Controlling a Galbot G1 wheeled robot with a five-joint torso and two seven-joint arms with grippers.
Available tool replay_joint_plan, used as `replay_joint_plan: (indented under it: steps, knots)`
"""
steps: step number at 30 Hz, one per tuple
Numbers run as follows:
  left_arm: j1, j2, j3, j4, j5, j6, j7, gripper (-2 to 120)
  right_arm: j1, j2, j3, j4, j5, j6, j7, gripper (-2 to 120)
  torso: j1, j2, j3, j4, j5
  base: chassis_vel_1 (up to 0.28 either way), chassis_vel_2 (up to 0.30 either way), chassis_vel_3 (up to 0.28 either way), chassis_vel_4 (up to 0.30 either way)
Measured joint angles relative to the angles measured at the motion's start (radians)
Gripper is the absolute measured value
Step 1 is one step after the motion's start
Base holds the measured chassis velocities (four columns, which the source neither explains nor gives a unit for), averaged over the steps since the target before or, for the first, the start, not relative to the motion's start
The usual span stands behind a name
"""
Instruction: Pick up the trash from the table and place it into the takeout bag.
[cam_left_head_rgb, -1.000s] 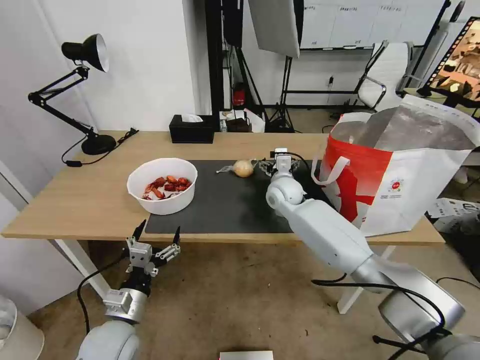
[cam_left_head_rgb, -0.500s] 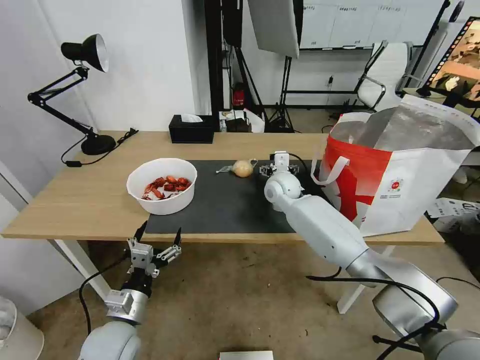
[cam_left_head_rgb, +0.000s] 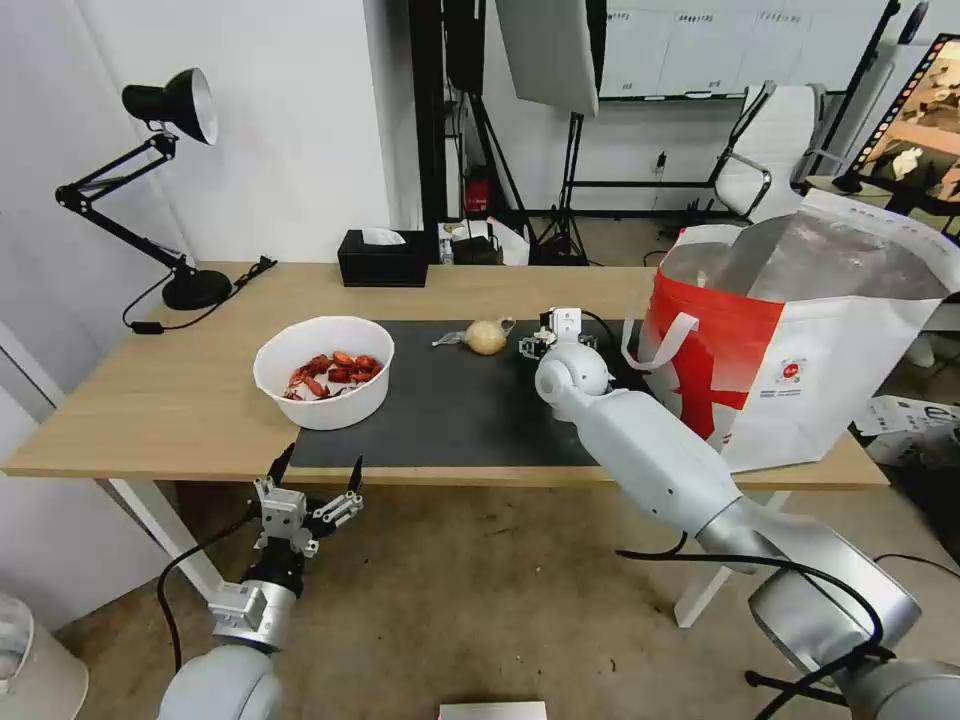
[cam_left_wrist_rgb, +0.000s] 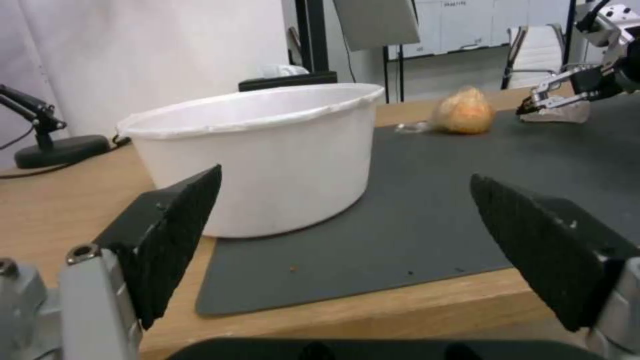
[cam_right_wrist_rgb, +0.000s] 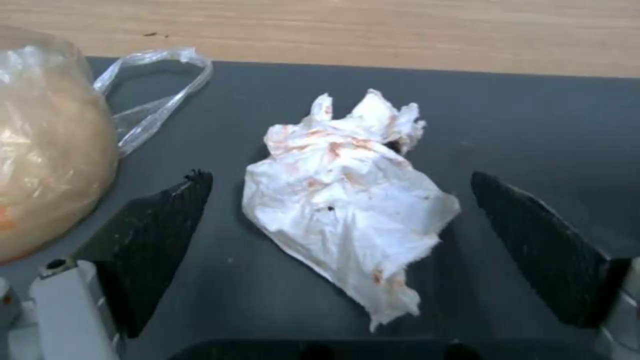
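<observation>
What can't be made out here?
- Inside of the takeout bag, head view: its walls hide the contents.
- Crumpled tissue, head view: the right gripper and wrist cover it.
- Bowl contents, left wrist view: hidden below its rim.
- Bag logo: too small to read.

The right end effector (cam_right_wrist_rgb: 340, 240) reaches forward with fingers spread wide, while the left end effector (cam_left_head_rgb: 312, 478) hangs low, likewise spread.
</observation>
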Motion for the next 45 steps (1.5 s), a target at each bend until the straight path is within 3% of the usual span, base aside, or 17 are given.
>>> replay_joint_plan:
  steps: [5,8,10,14,25,27,29,30,37,42,45]
  knots:
    - [0.001,-0.002,0.000,0.001,0.000,0.000,0.000,100,0.006,0.010,0.006,-0.022,-0.007,0.006,-0.030,95,0.000,0.000,0.000,0.0001,0.0000,0.000,0.000,0.000,0.000]
    - [0.001,-0.002,0.003,0.002,-0.001,0.001,0.000,100,0.006,0.014,0.008,-0.027,-0.006,0.010,-0.034,80,0.000,0.000,0.000,0.0001,0.0000,0.000,0.000,0.000,0.000]
    - [0.001,-0.002,0.004,0.002,-0.001,0.001,0.000,100,0.006,0.014,0.008,-0.027,-0.006,0.011,-0.034,79,0.000,0.000,0.000,0.0002,0.0000,0.000,0.000,0.000,0.000]
    - [-0.002,-0.001,0.005,0.004,-0.003,0.001,-0.001,100,-0.001,0.012,0.012,-0.028,-0.001,0.017,-0.034,59,0.000,0.000,0.000,0.0001,0.0000,0.000,0.000,0.000,0.000]
    - [-0.008,0.002,0.018,0.008,-0.005,0.001,-0.001,100,-0.020,-0.005,0.014,-0.001,0.016,0.022,-0.025,22,0.000,0.000,0.000,0.0001,-0.0001,0.000,0.000,0.000,0.000]
    - [-0.010,0.001,0.022,0.009,-0.005,0.002,-0.002,100,-0.027,-0.010,0.019,0.006,0.019,0.022,-0.021,10,0.000,0.000,0.000,0.0001,0.0000,0.000,0.000,0.000,0.000]
    - [-0.010,0.001,0.023,0.009,-0.005,0.002,-0.002,100,-0.029,-0.012,0.020,0.008,0.020,0.023,-0.021,8,0.000,0.000,0.000,0.0000,0.0000,0.000,0.000,0.000,0.000]
    - [-0.010,0.001,0.024,0.009,-0.005,0.002,-0.002,100,-0.032,-0.015,0.022,0.012,0.020,0.023,-0.021,0,0.000,0.000,0.000,0.0001,0.0000,0.000,0.000,0.000,0.000]
    - [-0.010,0.001,0.025,0.010,-0.005,0.002,-0.002,100,-0.042,-0.023,0.030,0.024,0.027,0.029,-0.020,0,0.000,0.000,0.000,0.0002,0.0000,0.000,0.000,0.000,0.000]
    - [-0.008,0.000,0.029,0.005,-0.005,0.003,-0.003,100,-0.066,-0.063,0.047,0.109,0.039,0.074,-0.015,0,0.000,0.000,0.000,0.0001,0.0001,0.000,0.000,0.000,0.000]
    - [0.002,0.001,0.022,-0.013,-0.005,0.003,-0.004,100,-0.117,-0.150,0.072,0.348,0.036,0.141,-0.019,0,0.000,0.000,0.000,0.0002,0.0001,0.000,0.000,0.000,0.000]
